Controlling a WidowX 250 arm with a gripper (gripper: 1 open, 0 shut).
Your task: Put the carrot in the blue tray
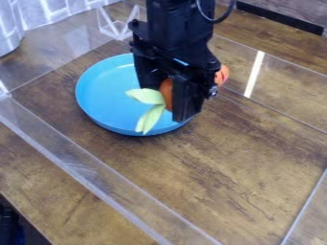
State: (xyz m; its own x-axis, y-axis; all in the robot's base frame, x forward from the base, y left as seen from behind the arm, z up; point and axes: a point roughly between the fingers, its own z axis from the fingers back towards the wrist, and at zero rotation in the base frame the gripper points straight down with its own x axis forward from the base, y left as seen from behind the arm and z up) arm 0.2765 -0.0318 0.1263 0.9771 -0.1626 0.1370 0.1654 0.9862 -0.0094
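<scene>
jaws clamped on carrot, leaves downward

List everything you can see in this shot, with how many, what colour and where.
blue tray: one, bright blue, round, on the table left of centre
carrot: one, orange with pale yellow-green leaves, held over the tray's right part
table: one, dark brown wood grain, filling the view
clear panels: transparent, standing along the table's left side and rear
arm: one, black, reaching down from the top
pincer: one, black, pointing down, shut on the carrot
</scene>
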